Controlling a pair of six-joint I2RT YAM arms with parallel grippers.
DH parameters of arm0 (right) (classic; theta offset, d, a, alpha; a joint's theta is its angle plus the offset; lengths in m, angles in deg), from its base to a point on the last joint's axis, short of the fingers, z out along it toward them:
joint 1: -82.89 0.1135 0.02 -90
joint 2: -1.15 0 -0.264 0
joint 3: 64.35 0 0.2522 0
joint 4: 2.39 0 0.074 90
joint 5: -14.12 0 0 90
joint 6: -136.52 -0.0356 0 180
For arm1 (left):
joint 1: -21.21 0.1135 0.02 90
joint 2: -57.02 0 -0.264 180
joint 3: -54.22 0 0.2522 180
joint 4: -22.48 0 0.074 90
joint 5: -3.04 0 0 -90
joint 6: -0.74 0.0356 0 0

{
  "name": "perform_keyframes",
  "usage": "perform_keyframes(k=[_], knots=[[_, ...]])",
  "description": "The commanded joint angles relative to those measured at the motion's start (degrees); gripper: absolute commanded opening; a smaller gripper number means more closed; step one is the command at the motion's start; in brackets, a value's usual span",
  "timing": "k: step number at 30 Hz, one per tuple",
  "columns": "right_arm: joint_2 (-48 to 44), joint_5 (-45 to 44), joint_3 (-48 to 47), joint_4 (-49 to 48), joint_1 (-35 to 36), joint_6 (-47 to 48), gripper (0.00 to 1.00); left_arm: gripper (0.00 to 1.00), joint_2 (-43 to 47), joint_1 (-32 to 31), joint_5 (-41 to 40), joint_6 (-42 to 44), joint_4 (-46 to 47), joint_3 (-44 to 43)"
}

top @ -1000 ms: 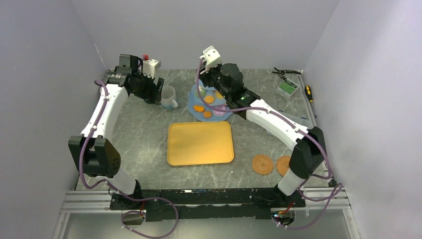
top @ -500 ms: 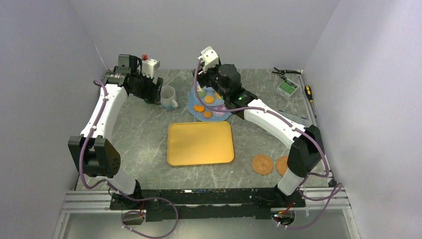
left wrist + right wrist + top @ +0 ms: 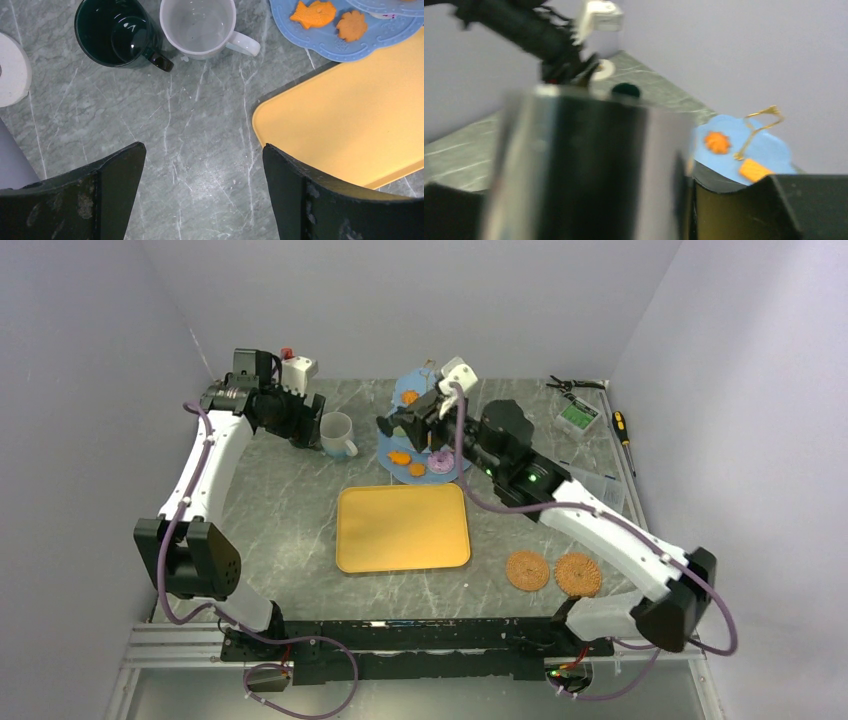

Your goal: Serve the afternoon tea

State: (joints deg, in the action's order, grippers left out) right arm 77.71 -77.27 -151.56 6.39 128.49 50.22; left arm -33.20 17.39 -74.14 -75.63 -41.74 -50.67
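Across the grey marbled table the flat yellow plastic tray sits at centre with nothing on it. Just past its far edge is the light-blue three-tier stand, already carrying orange biscuits and a purple doughnut.

My right gripper hovers high in front of the stand. Its wrist view is smeared and mostly filled by a dark shiny shape, so I cannot tell whether it is clamped or spread.

My left gripper hangs over bare table, fingers wide apart with nothing between them. Ahead of it the white ceramic mug and the dark green glazed mug stand upright, side by side, both empty.

I'd judge the stand is still the step in hand and the mugs come after. The left gripper should later go forward and down onto the white mug (its handle points towards the tray), then close firmly without nudging the green one.
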Motion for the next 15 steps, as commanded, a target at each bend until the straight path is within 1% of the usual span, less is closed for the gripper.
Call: perform_keyframes(k=[1,4,8,11,15], knots=[[-5.64,6.54,4.56,7.56,2.05,-10.97,0.53,0.93,3.35,0.37,0.86,-0.63,0.57,-2.34],[-7.35,5.5,7.4,13.09,2.25,-19.49,0.52,0.93,3.84,0.37,0.87,-0.54,0.36,-2.47],[-7.25,3.71,9.02,19.95,2.21,-27.85,0.5,0.93,4.39,0.39,1.31,-0.8,0.53,-2.08],[-5.41,3.51,10.3,22.22,1.97,-33.66,0.5,0.93,4.44,0.39,1.68,-1.15,0.45,-2.04],[-0.51,5.39,11.0,24.38,0.13,-41.95,0.49,0.93,4.9,0.39,1.68,-1.08,0.28,-2.41]])
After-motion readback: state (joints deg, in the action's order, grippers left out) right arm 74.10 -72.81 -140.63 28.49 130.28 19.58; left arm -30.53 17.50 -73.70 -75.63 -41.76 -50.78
